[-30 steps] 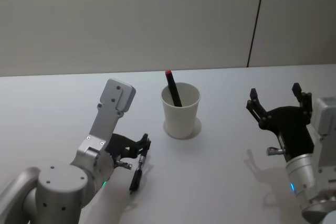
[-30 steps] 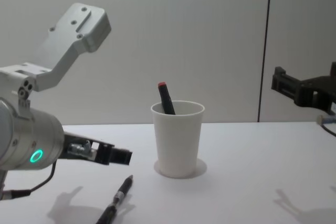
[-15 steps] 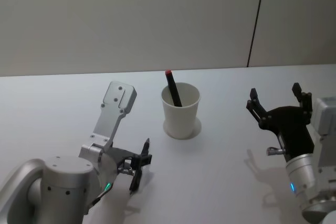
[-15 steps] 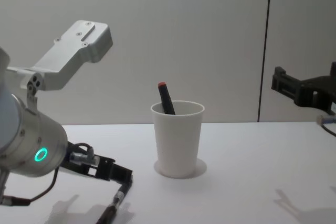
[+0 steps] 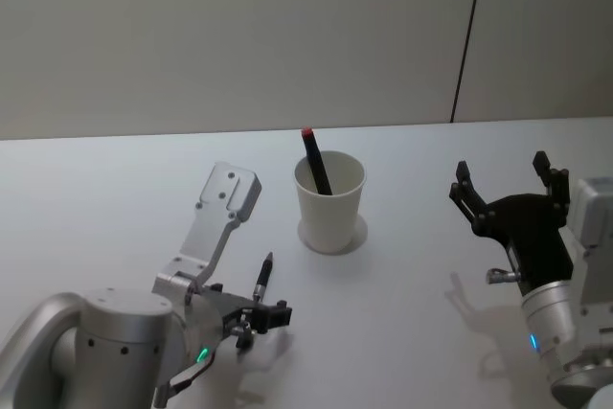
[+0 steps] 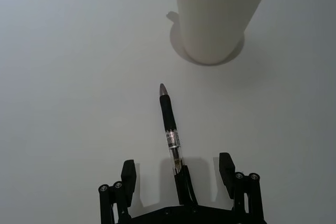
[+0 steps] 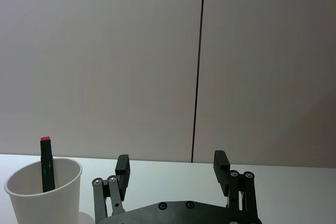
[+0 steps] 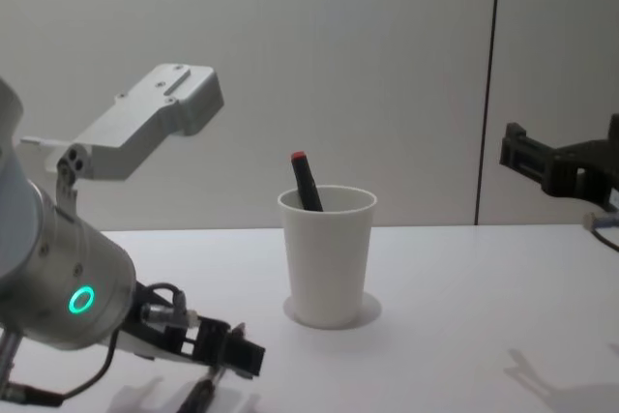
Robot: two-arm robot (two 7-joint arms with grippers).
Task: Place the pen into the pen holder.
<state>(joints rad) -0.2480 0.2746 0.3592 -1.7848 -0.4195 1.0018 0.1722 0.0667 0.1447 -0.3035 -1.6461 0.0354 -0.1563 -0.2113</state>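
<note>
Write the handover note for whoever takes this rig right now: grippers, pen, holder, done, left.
Grippers: the left gripper is open, low over the table, its fingers either side of the pen's rear end, not closed on it. The right gripper is open, raised off to the right, idle.
Things: the pen lies flat, tip towards the pen holder, short of it. The pen holder stands upright with a red-capped black marker in it.
Done: left gripper lined up on the pen.
Left: close, lift, carry over the pen holder, drop in.
</note>
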